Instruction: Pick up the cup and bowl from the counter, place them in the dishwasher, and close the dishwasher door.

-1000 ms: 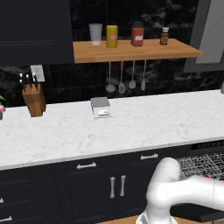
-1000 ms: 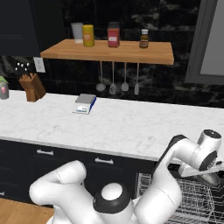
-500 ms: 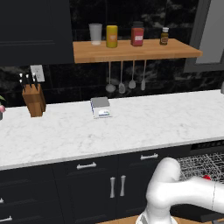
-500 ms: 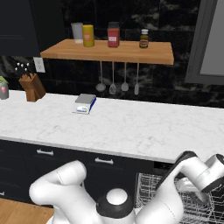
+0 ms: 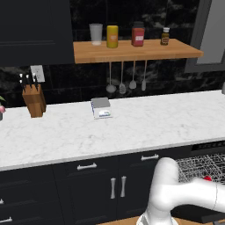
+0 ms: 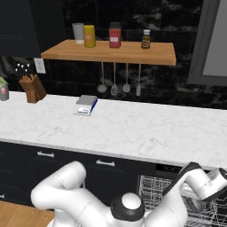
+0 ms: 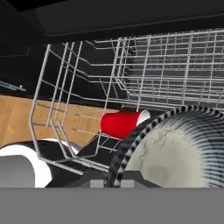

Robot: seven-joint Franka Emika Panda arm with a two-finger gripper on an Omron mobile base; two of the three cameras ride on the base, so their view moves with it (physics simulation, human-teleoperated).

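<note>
The dishwasher stands open, its silver wire rack [image 7: 175, 65] pulled out below the counter [image 5: 140, 127]. The red cup [image 7: 122, 123] lies on its side in the rack, whitish rim to the right; a red speck of the cup [image 5: 207, 178] also shows through the wires. The bowl [image 7: 175, 153], pale inside with a dark striped rim, sits close in the lower right of the hand view, over the rack. My gripper [image 7: 113, 183] is shut on the bowl's rim at its near edge. My arm [image 6: 199, 184] reaches down into the rack [image 6: 155, 190].
On the counter stand a knife block [image 5: 34, 100] at the left and a small grey box [image 5: 101, 107] in the middle. A wooden shelf [image 5: 132, 50] with jars and hanging utensils [image 5: 125, 81] is on the back wall. Wooden floor [image 7: 26, 118] lies left of the rack.
My arm has sunk lower toward the rack with the bowl. Nothing on the counter has moved.
</note>
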